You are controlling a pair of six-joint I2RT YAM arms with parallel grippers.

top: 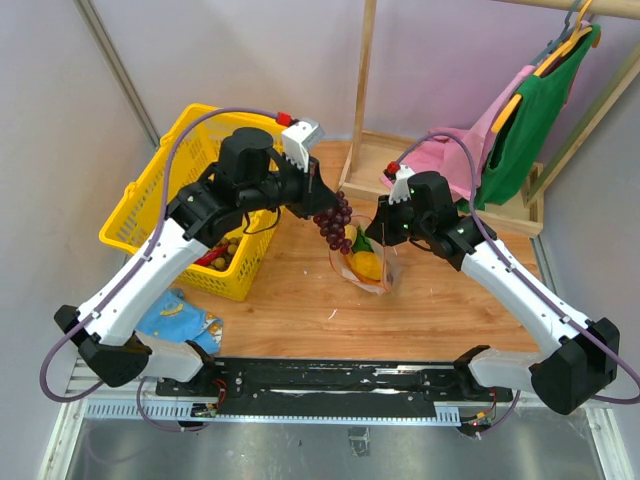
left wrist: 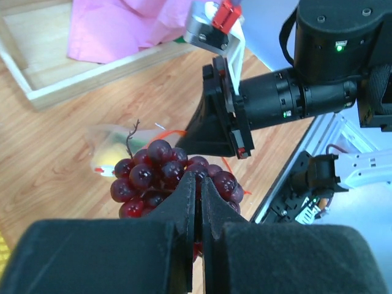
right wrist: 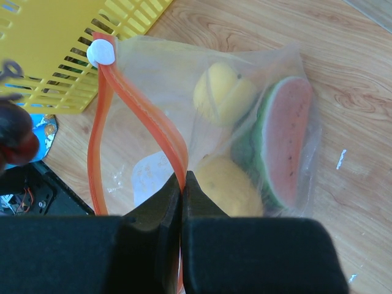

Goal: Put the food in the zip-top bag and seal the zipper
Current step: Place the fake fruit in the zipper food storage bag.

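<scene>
My left gripper point(top: 322, 198) is shut on a bunch of dark red toy grapes point(top: 334, 225), which hangs over the mouth of the clear zip-top bag point(top: 368, 268). In the left wrist view the grapes point(left wrist: 162, 177) bulge round my shut gripper point(left wrist: 199, 184). My right gripper point(right wrist: 183, 182) is shut on the bag's red zipper strip point(right wrist: 156, 125) and holds the mouth open. The white slider point(right wrist: 101, 53) sits at the strip's far end. Inside the bag lie a watermelon wedge point(right wrist: 285, 144) and two yellow fruits point(right wrist: 223, 92).
A yellow plastic basket point(top: 165, 205) with more toy food stands at the left. A blue cloth point(top: 180, 318) lies in front of it. A wooden rack point(top: 440, 180) with pink and green clothes stands at the back right.
</scene>
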